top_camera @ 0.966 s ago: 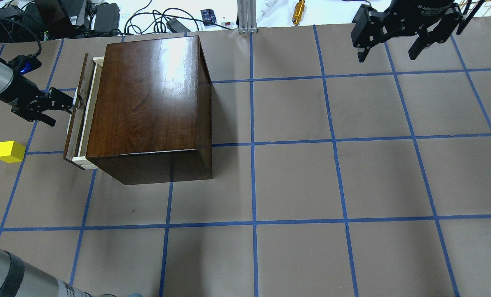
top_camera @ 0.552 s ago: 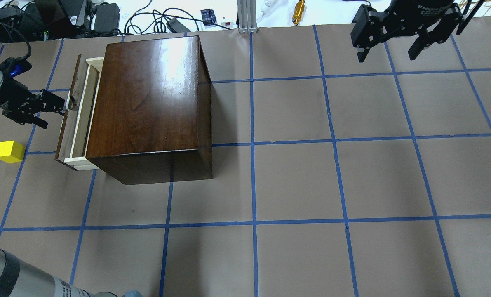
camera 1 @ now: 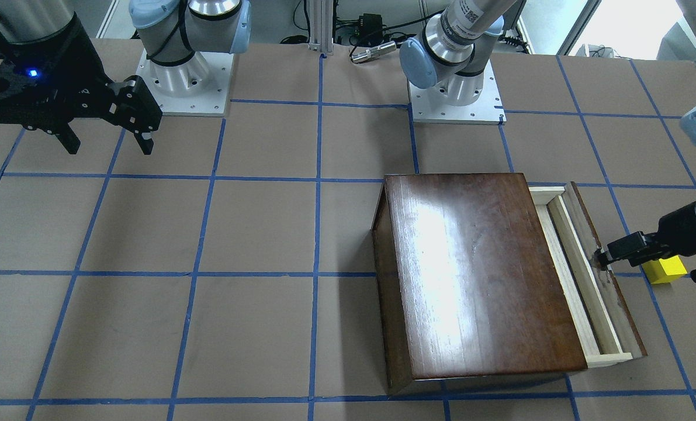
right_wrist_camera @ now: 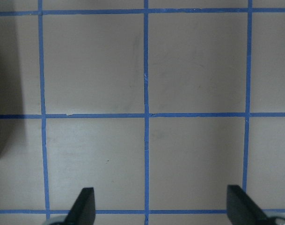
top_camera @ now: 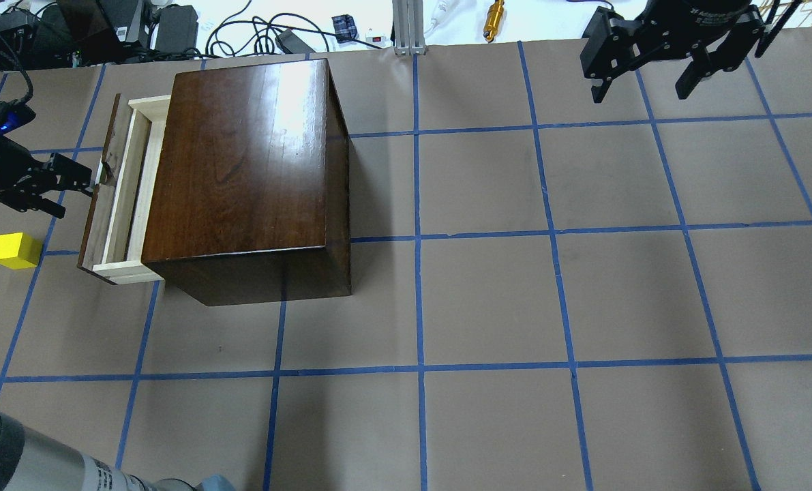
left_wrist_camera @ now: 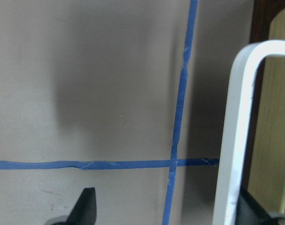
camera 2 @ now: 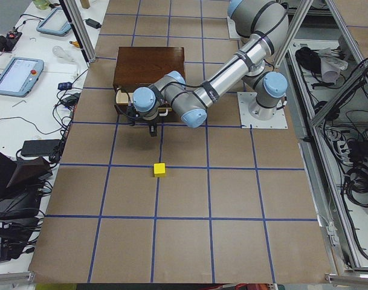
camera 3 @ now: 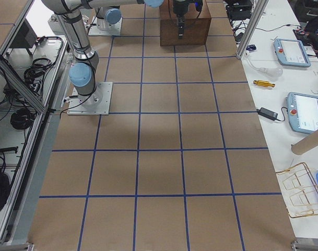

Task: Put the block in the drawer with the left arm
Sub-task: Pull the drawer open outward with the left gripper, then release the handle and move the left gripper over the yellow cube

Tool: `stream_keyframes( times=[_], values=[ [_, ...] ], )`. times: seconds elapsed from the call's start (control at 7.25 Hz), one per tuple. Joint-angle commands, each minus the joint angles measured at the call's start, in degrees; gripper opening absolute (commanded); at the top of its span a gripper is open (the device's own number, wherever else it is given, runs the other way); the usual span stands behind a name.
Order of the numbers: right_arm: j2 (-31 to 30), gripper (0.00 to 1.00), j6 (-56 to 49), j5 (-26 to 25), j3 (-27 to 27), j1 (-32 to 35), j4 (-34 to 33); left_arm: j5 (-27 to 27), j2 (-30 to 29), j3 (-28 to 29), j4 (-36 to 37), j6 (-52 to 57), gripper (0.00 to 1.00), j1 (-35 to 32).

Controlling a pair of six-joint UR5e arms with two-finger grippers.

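Observation:
The yellow block (top_camera: 16, 250) lies on the table mat, left of the dark-brown box (top_camera: 249, 170), and also shows in the front view (camera 1: 666, 270). The drawer (top_camera: 123, 191) stands part way out of the box's left side, showing a narrow strip of pale tray (camera 1: 581, 275). My left gripper (top_camera: 73, 194) is open at the drawer front. One fingertip (camera 1: 603, 257) is hooked at the white metal pull (left_wrist_camera: 238, 131), and the other hangs free over the mat. The block is a short way from this gripper. My right gripper (top_camera: 644, 75) is open and empty, high at the far right.
Cables and electronics (top_camera: 174, 27) lie beyond the table's far edge, with an aluminium post (top_camera: 406, 27). My left arm's grey link (top_camera: 24, 464) crosses the near left corner. The arm bases (camera 1: 184, 76) stand at the robot's side.
The left gripper has moved left with the pull, and the drawer has slid further out of the box. The block and the right arm have not moved.

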Motion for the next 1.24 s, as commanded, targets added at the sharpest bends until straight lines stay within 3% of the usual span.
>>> stream_keyframes(
  times=[0.0,1.1],
  values=[
    [0.1,1.00,0.0,0.0,0.0,-0.1,0.0,0.0,0.0,0.0,-0.1,0.5,0.99,1.0],
    [0.0,1.00,0.0,0.1,0.0,0.0,0.0,0.0,1.0,2.8,-2.6,0.5,0.99,1.1]
  ],
)
